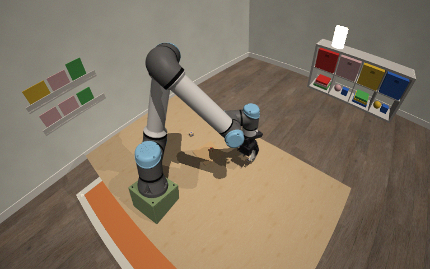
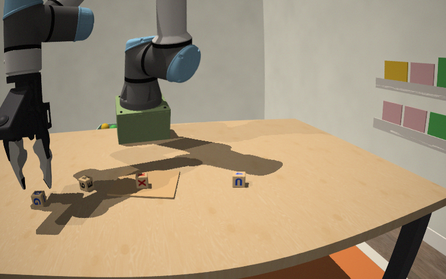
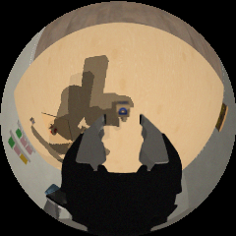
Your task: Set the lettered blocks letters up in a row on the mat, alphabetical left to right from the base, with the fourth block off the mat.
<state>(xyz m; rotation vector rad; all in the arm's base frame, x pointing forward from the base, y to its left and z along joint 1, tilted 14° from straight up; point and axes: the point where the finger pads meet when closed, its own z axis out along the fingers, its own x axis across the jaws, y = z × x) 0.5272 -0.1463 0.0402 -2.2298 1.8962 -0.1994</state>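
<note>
Exterior view, left to right: pincer [image 1: 251, 159] [image 2: 36, 188] [image 3: 122, 114] points down, partly open, nothing between its tips (they hang just above the G block). The G block [image 2: 38, 198] [image 3: 123, 110] sits on the desk [image 1: 269, 205] [image 2: 230, 236] [image 3: 162, 74], off the mat; blue G on a side, blue character on top, not clearly readable. Next, the E block [image 1: 228, 160] [image 2: 86, 183], turned cornerwise, also off the mat: black E and a 6 or 9 on its sides (top too small to read). Behind it, the green box [image 1: 155, 205] [image 2: 144, 128] carries the arm. The X block [image 1: 210, 149] [image 2: 141, 181] stands on the thin, flat wooden mat [image 2: 166, 183], red X on a side, red mark on top. Well to the right, the U block [image 1: 191, 134] [image 2: 238, 179] is off the mat, blue U facing out. Desk is pale grained wood with dark arm shadows; the grey wall [image 1: 111, 37] [image 2: 322, 65] holds ledges of yellow, pink and green panels.
</note>
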